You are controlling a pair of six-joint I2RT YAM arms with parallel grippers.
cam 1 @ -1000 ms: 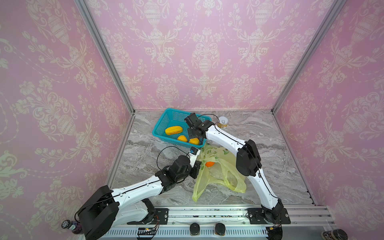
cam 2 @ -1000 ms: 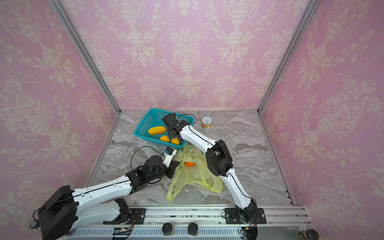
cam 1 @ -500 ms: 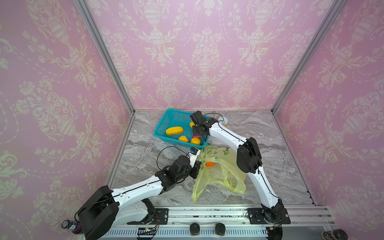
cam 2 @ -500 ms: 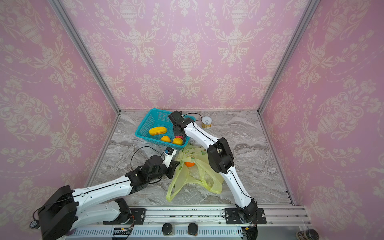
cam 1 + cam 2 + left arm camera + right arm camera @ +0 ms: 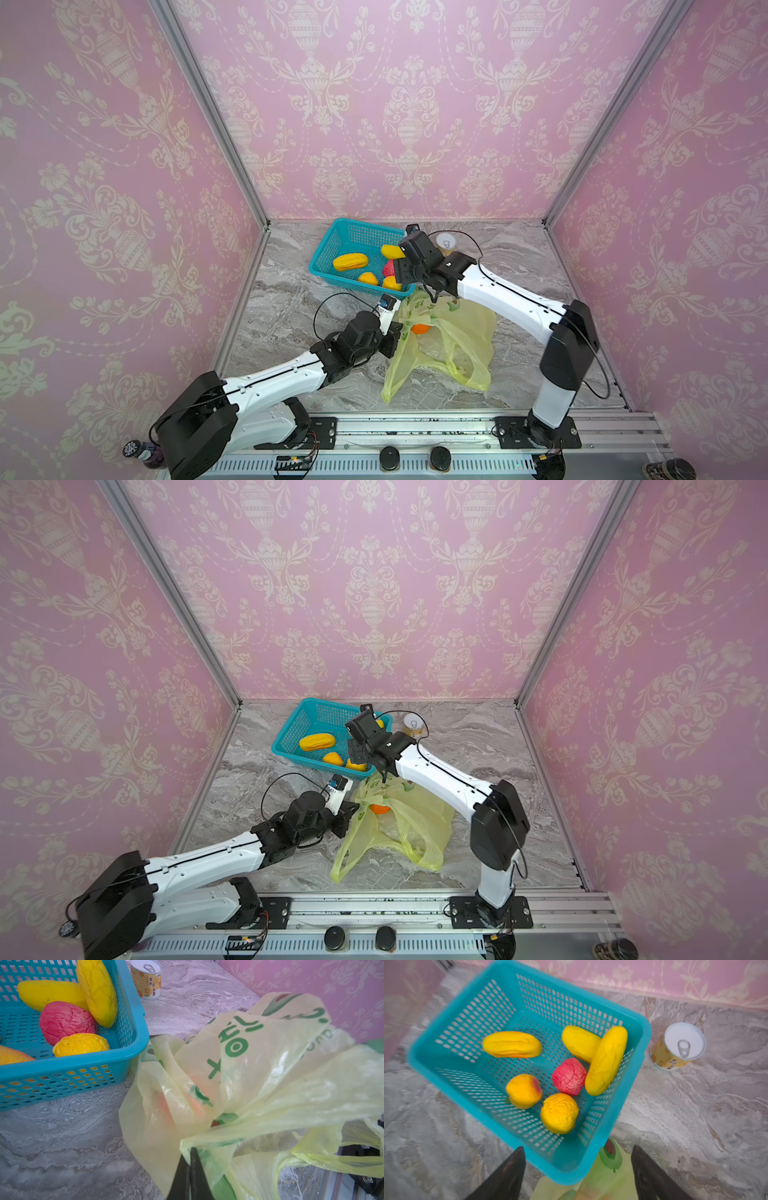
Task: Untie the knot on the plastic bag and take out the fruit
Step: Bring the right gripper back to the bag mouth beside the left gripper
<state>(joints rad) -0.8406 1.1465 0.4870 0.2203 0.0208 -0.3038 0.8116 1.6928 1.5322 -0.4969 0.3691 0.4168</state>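
The left gripper (image 5: 188, 1155) is clamped on a fold of the plastic bag (image 5: 453, 340), holding its edge up off the table (image 5: 291, 299) just beside the basket (image 5: 566, 1165). The right gripper (image 5: 578, 1147) hangs over the basket's near rim with its jaws spread and nothing between them. Six fruits lie in the basket, among them a red fruit (image 5: 569, 1076). One orange fruit (image 5: 420, 328) shows inside the bag near its mouth. No tied knot is visible, and the handles (image 5: 390, 374) trail loose toward the front. The step in hand looks like fetching that last fruit. To do it well, the left gripper should hold the mouth high and taut. The right should drop in through the opening with jaws wide and close on the fruit rather than on the thin film. It should then lift clear of the basket rim before crossing.
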